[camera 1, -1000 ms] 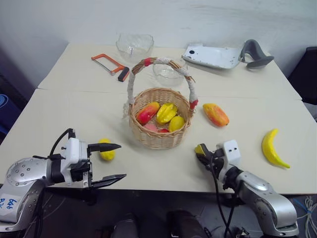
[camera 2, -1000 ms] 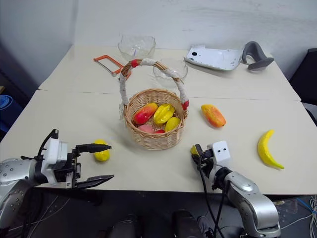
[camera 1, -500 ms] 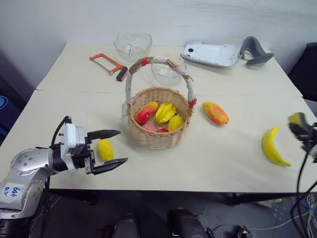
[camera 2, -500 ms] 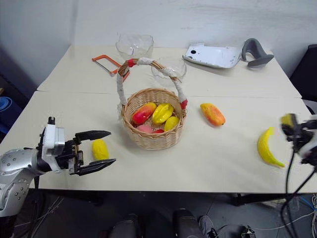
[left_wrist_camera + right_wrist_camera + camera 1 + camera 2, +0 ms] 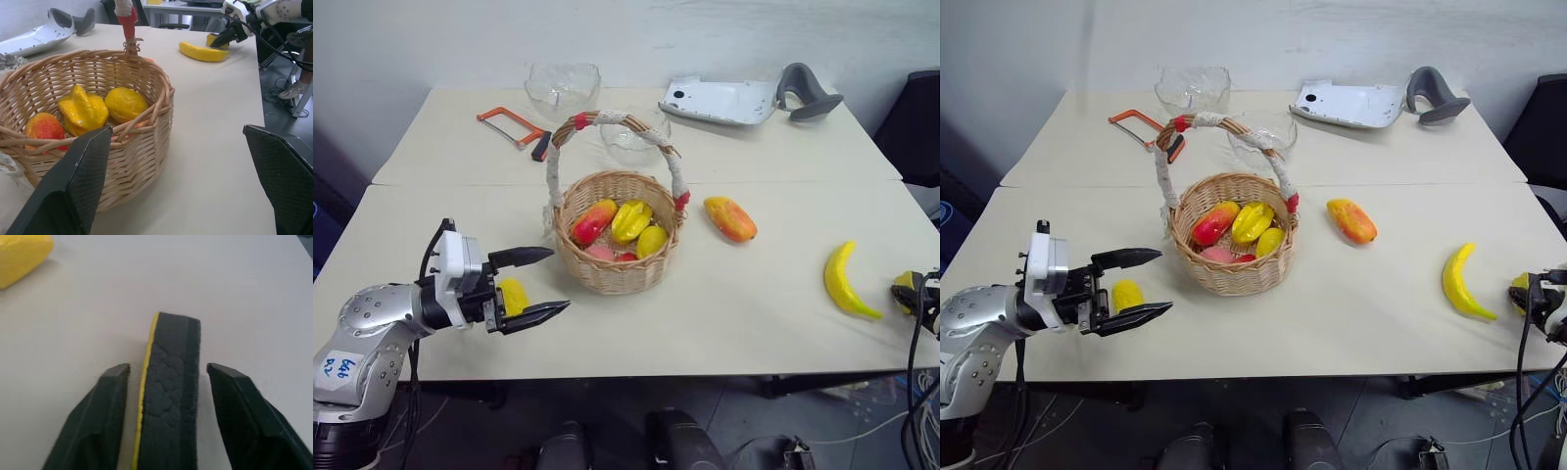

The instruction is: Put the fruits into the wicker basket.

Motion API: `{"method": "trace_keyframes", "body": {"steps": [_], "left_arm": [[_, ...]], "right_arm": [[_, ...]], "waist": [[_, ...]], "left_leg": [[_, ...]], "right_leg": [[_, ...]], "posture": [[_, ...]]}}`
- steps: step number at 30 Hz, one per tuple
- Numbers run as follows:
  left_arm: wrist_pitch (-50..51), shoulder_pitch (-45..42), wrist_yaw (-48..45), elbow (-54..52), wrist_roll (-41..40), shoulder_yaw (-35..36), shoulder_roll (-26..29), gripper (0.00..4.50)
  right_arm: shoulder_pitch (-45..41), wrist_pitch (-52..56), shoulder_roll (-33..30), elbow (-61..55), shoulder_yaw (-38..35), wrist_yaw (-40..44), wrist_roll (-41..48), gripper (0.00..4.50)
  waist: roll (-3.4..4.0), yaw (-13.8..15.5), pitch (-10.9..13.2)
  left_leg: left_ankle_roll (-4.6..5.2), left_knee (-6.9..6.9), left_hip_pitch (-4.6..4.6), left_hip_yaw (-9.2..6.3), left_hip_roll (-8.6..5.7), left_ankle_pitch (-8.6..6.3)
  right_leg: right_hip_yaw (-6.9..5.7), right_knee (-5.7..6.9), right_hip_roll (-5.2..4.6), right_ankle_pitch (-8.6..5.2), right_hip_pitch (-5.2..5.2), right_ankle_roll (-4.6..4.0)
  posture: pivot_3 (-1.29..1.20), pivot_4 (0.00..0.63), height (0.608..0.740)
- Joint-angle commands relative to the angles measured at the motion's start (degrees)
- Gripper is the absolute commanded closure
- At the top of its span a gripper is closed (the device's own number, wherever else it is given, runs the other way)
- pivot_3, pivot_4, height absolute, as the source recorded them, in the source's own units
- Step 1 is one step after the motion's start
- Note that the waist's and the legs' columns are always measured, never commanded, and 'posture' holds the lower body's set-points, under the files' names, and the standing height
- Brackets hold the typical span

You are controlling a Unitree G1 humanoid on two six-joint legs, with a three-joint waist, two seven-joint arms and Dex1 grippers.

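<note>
Left gripper (image 5: 536, 284) gapes empty above my lemon (image 5: 515, 295), right gripper (image 5: 166, 382) slack beside the sponge (image 5: 170, 396); a skewed squeeze could shoot the glossy lemon off the table (image 5: 764, 294).

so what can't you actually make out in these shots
- Yellow fruit by the left hand: head views, partly behind the open fingers, so its shape is unclear.
- Basket bottom: the top fruits and the rim hide what lies underneath.
- Right hand: cut off by the picture edge in the head views.
- Sponge: right wrist view, fingers stand either side of it with gaps; whether it rests on the table can't be told.
</note>
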Motion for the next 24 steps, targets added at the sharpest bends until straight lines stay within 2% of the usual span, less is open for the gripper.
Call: {"method": "trace_keyframes", "body": {"steps": [1,3,5,9,12,17,21,24], "left_arm": [[-1.40,1.12,-0.07,1.36,0.21,3.31,1.03,0.00],[-2.32,1.47,-0.10,3.63,1.14,5.01,1.71,0.00],[-5.43,2.01,0.13,8.60,4.07,7.71,2.88,0.00],[-7.88,4.93,1.20,21.37,5.92,17.42,5.62,0.00],[-6.91,8.68,0.83,30.05,6.90,23.02,8.89,0.00],[-5.51,14.20,6.52,42.09,8.22,33.20,10.97,0.00],[-2.64,22.95,4.41,46.40,8.61,39.10,12.37,0.00],[-0.85,28.27,2.86,42.20,8.90,39.38,12.07,0.00]], "right_arm": [[2.65,-3.87,-3.27,-5.56,-6.05,3.43,3.69,0.76],[5.63,-6.99,-3.75,-11.68,-8.89,7.77,5.75,0.09],[8.76,-11.24,-3.37,-20.45,-10.10,13.23,7.49,0.04],[14.55,-8.98,0.10,-40.80,-7.74,19.68,13.01,0.04],[19.71,-11.11,2.56,-52.92,-2.91,25.58,14.67,0.04],[24.51,-20.23,12.44,-67.69,11.64,28.21,10.70,0.04],[25.31,-25.75,18.10,-72.46,19.80,28.78,8.93,0.04],[24.99,-25.50,19.41,-75.49,21.91,26.94,9.24,0.04]], "waist": [[0.01,0.01,0.00],[0.05,0.08,0.02],[0.07,0.03,0.03],[0.06,-1.10,0.04],[-0.13,-1.54,0.06],[-0.21,-1.21,0.05],[-0.50,-1.22,0.03],[-0.65,-1.01,0.00]], "left_leg": [[-0.03,0.01,0.01,0.02,0.04,-0.01],[-0.06,-0.01,0.04,0.08,0.10,-0.04],[-0.09,-0.01,0.08,0.14,0.17,-0.05],[-0.19,-0.11,0.24,0.29,0.36,-0.13],[-0.29,-0.21,0.23,0.28,0.54,-0.21],[-0.14,-0.11,0.08,0.32,0.53,-0.44],[0.06,-0.07,0.03,0.34,0.49,-0.62],[0.15,-0.07,0.09,0.30,0.36,-0.68]], "right_leg": [[0.11,-0.01,0.09,-0.01,0.00,0.02],[0.23,-0.01,0.17,0.00,-0.02,0.03],[0.31,-0.01,0.27,-0.01,-0.03,0.04],[0.51,0.02,0.46,0.00,-0.02,0.03],[0.49,0.03,0.53,-0.04,-0.12,-0.04],[0.33,-0.04,0.33,-0.05,-0.22,-0.03],[0.17,-0.01,0.10,-0.06,-0.27,-0.06],[-0.58,0.06,-0.46,-0.12,-0.27,-0.20]], "posture": [[0.00,0.150,0.740],[0.00,0.150,0.740],[0.00,0.150,0.740],[0.00,0.150,0.740],[0.00,0.150,0.740],[0.00,0.150,0.740],[0.00,0.150,0.740],[0.00,0.150,0.740]]}}
